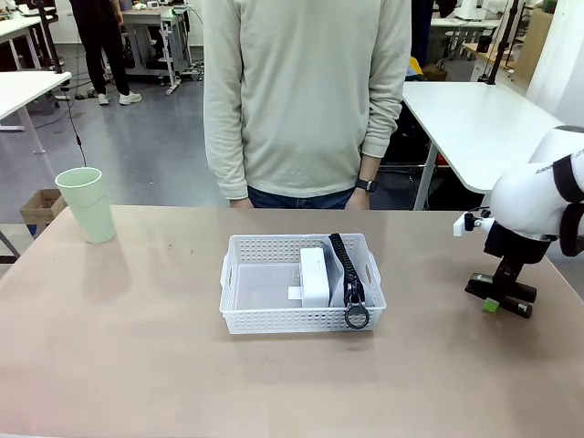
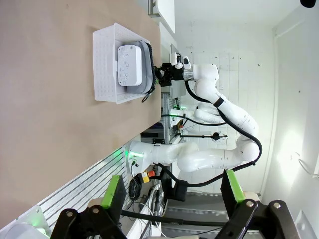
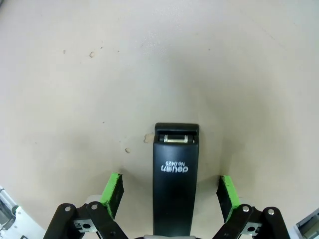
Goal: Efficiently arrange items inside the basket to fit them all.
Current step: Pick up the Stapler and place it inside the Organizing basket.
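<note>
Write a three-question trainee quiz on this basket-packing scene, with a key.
1. True or false: the pale green cup stands on the table, outside the basket.
2. What lies between the right arm's open fingers? A) a pen B) the black stapler C) a roll of tape
3. Name the two items lying in the basket.

Key: 1 true. 2 B. 3 the white box and the grey pouch.
</note>
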Controlling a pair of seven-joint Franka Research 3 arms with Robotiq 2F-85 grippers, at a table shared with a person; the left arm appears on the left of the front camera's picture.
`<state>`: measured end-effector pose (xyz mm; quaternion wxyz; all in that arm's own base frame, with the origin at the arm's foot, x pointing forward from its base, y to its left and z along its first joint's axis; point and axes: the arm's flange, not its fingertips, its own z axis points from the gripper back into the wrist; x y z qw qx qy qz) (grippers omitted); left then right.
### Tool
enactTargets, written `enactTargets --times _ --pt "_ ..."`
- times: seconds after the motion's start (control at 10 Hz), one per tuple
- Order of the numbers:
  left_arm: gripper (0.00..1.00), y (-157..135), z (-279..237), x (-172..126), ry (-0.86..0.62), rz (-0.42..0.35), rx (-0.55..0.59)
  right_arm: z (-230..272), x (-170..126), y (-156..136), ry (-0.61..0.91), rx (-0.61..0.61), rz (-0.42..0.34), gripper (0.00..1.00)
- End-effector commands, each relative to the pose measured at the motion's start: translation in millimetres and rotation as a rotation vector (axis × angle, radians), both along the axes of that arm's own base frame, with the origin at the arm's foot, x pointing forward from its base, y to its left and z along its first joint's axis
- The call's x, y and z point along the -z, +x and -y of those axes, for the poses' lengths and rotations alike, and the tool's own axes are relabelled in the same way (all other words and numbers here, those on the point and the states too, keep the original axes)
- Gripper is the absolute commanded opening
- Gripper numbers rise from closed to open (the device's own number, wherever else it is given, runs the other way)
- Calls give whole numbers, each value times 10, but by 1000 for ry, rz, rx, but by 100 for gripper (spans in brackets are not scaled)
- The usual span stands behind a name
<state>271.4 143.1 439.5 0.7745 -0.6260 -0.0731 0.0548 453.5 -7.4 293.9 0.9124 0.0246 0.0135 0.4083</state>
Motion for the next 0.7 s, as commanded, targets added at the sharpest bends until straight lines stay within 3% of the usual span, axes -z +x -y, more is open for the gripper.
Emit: enactTargets --times 0.0,0.2,0.5,0.6 --pt "100 -29 -2 -31 -8 -4 8 24 17 45 25 -36 17 100" --pt "100 -29 -2 -31 -8 -4 8 28 31 51 25 -13 21 100" --pt "100 -29 -2 -31 -8 -4 8 33 0 34 -4 -34 57 9" --pt "100 -29 -2 -31 -8 -4 8 37 -2 34 -10 -34 60 0"
